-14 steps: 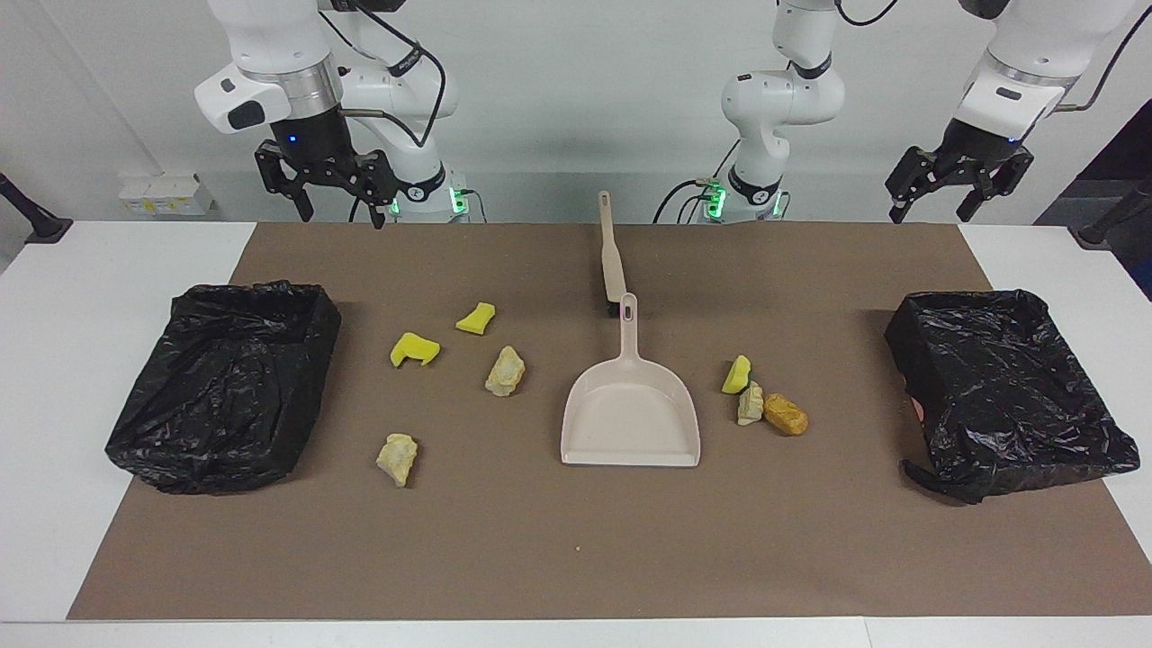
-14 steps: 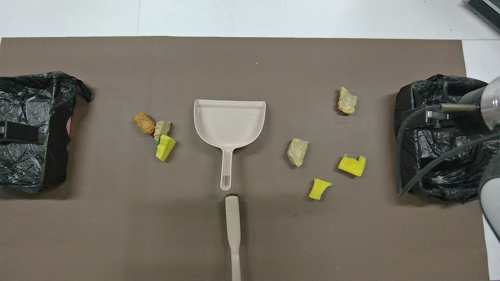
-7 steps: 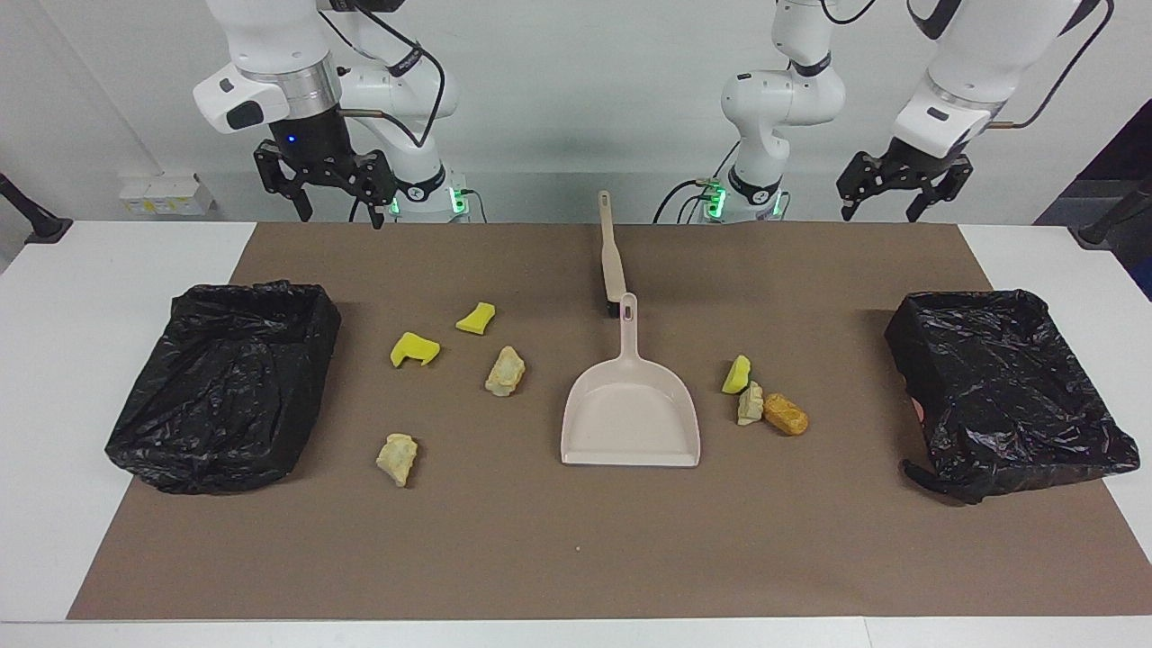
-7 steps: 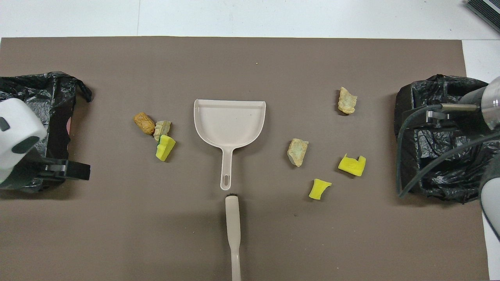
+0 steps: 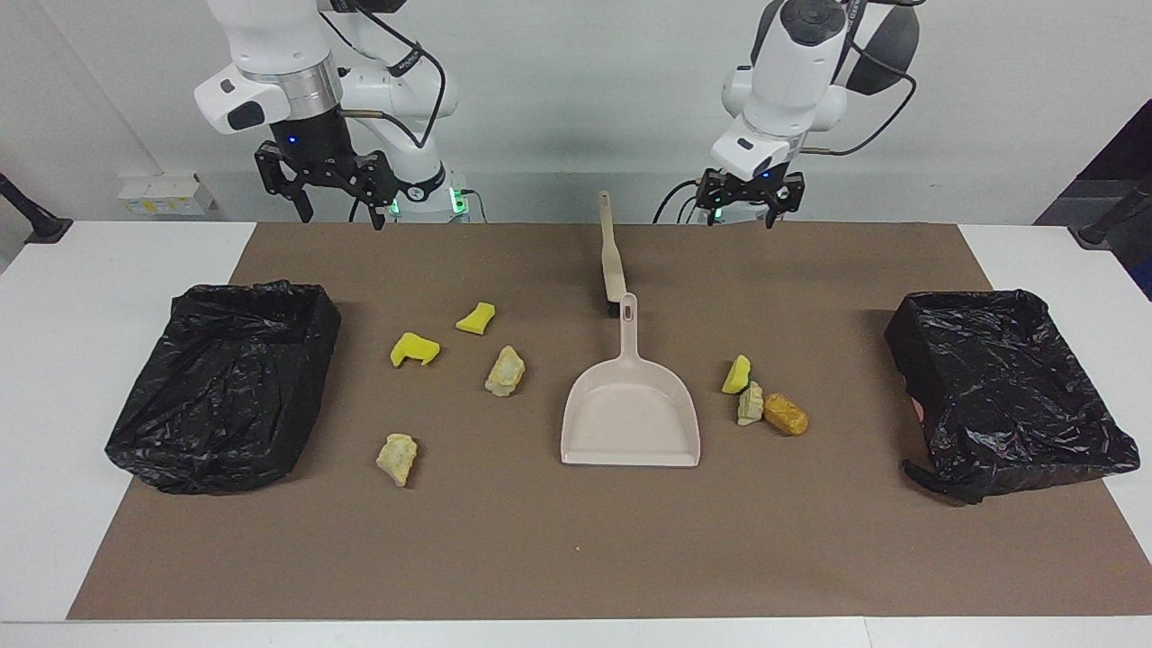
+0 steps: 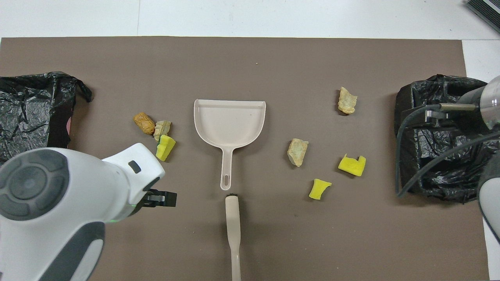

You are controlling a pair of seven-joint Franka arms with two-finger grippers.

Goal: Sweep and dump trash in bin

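Beige dustpan (image 5: 630, 409), brush (image 5: 612, 256) — both plain — amid 7 trash scraps (image 5: 504, 371).

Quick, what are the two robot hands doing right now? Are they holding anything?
Left gripper: open, holding nothing, up over the mat.
Right gripper: open, holding nothing, waiting up by its base.

High facing view, steep overhead, shared mat (image 5: 576, 558)

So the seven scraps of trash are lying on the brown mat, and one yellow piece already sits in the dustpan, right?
Not quite. The facing view shows the dustpan empty. All seven scraps of trash lie on the brown mat, none in the pan.
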